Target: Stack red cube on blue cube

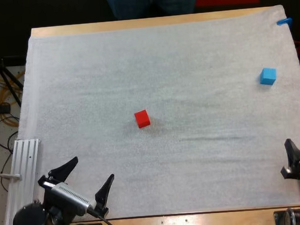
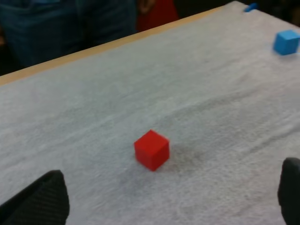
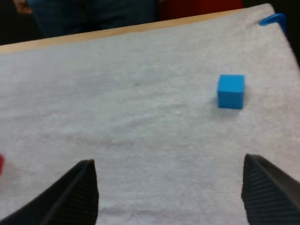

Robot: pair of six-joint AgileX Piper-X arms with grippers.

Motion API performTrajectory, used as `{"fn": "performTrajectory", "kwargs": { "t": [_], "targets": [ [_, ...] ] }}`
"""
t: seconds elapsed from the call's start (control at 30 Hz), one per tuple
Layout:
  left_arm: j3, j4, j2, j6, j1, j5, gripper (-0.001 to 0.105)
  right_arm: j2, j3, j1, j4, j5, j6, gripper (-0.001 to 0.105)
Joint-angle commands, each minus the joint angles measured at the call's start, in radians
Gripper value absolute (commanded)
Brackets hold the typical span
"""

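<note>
On white mat: red cube, blue cube well apart; person beyond.

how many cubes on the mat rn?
2: red cube near the middle of the mat; blue cube by its right edge in the high view. Nothing there could hide a third.

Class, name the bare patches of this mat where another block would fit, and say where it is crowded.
The far-left stretch of the white mat is bare, from the red cube to the far edge. The span between red cube and blue cube is free. Crowded only at the near corners, where the left jaws and right jaws stand open.
</note>
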Motion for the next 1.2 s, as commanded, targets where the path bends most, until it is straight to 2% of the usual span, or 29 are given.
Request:
{"fn": "performTrajectory", "kwargs": {
  "t": [0.0,0.13,0.33,0.4,0.67,0.83,0.97,1.1,1.17],
  "targets": [
    [-0.027,-0.013,0.030,-0.002,-0.021,0.011,0.087,0.036,-0.032,0.001,-0.007,-0.046,0.002,0.063],
    [-0.108,0.007,0.124,0.000,-0.095,0.011,0.087,0.148,-0.110,0.012,-0.007,-0.125,0.014,0.063],
    [-0.224,0.078,0.234,0.058,-0.215,0.011,0.087,0.307,-0.206,0.128,-0.007,-0.130,0.001,0.063],
    [-0.242,0.076,0.254,0.058,-0.236,0.011,0.087,0.346,-0.233,0.174,-0.007,-0.127,0.001,0.063],
    [-0.249,0.062,0.281,0.052,-0.240,0.011,0.087,0.526,-0.354,0.409,-0.022,0.003,0.001,0.063],
    [-0.249,0.062,0.281,0.052,-0.240,0.003,0.087,0.686,-0.442,0.612,-0.067,0.165,0.003,0.063],
    [-0.249,0.062,0.281,0.052,-0.240,0.003,0.087,0.815,-0.485,0.737,-0.124,0.224,0.003,0.064],
    [-0.249,0.062,0.281,0.052,-0.240,0.003,0.087,0.968,-0.518,0.840,-0.197,0.252,0.001,0.078],
    [-0.249,0.062,0.281,0.052,-0.240,0.003,0.087,1.030,-0.538,0.872,-0.214,0.255,-0.002,0.080]
  ]
}}
